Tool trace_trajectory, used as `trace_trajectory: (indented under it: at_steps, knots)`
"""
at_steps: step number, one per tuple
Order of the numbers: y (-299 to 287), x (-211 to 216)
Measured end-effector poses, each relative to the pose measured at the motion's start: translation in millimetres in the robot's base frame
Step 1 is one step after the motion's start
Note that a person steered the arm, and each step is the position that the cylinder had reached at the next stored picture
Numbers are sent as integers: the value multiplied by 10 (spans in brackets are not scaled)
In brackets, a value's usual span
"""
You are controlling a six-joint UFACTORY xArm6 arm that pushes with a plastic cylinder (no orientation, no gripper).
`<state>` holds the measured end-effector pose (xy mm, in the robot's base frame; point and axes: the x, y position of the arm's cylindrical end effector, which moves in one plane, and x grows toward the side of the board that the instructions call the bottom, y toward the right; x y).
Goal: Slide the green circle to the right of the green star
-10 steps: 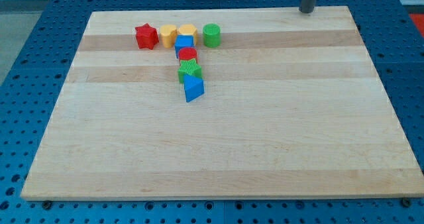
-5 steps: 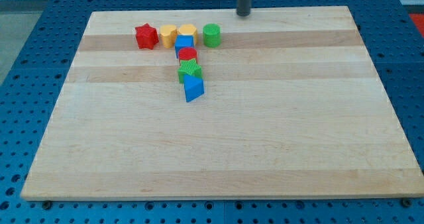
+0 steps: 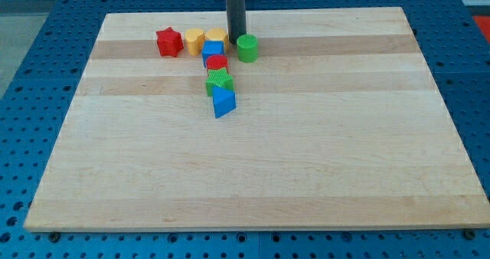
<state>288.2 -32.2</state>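
- My tip (image 3: 235, 38): has crossed from the view's top right of the board to a spot just left of the green circle (image 3: 246, 48), touching or nearly so; the circle has shifted slightly down and right from where it stood.
- Meaning, as I judge it: the push has only begun; the circle sits up and to the right of the green star (image 3: 219, 81), apart from it, and must go further down to draw level.
- Pincer: none fitted, only a bare rod, so nothing grasped or released.
- Green blocks: two, circle and star.
- Red blocks: two, the red star (image 3: 168, 42) at the view's left, the red block (image 3: 217, 62) just above the green star.
- Yellow blocks: two (image 3: 194, 39) (image 3: 215, 35), side by side.
- Blue blocks: two, the blue block (image 3: 213, 49) and the blue triangle (image 3: 223, 103) lowest.
- Wooden board (image 3: 306, 152): one.
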Motion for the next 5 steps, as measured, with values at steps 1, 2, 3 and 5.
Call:
trace_trajectory:
  at_steps: [1,2,3,5]
  knots:
    - [0,260]
    - [0,440]
    - [0,458]
    - [421,251]
